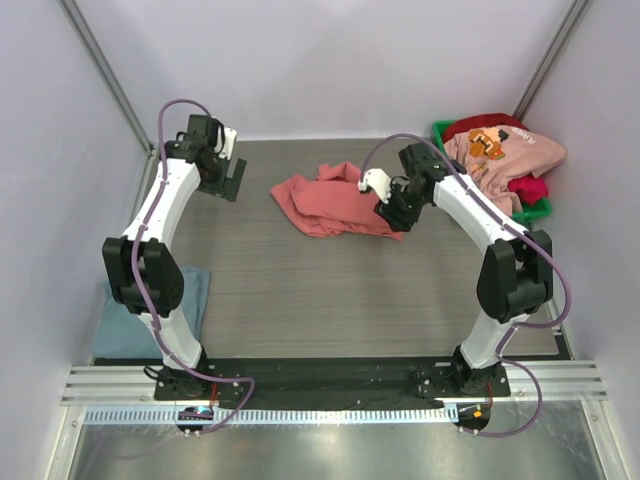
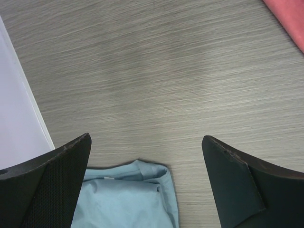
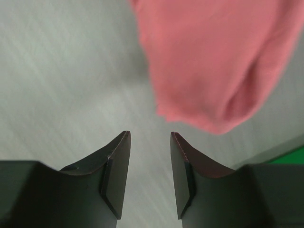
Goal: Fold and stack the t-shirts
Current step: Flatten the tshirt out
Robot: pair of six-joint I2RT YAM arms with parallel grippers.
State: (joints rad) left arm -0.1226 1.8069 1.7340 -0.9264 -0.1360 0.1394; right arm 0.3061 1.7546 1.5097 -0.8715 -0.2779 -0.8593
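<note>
A crumpled salmon-red t-shirt [image 1: 330, 203] lies at the back middle of the table. My right gripper [image 1: 392, 215] hovers at its right edge. In the right wrist view the gripper [image 3: 150, 134] is open, jaws partly apart with nothing between them, and the salmon-red cloth [image 3: 213, 61] hangs just beyond the fingertips. My left gripper [image 1: 232, 180] is wide open at the back left, away from that shirt. A folded grey-blue t-shirt [image 1: 150, 310] lies at the table's left edge and shows below the left gripper [image 2: 146, 137] as pale blue cloth [image 2: 128, 197].
A green bin [image 1: 540, 210] stands at the back right. It holds a light pink t-shirt with orange print [image 1: 505, 150] and a crimson t-shirt [image 1: 527, 187]. White walls close in on both sides. A metal rail [image 1: 330, 385] runs along the near edge.
</note>
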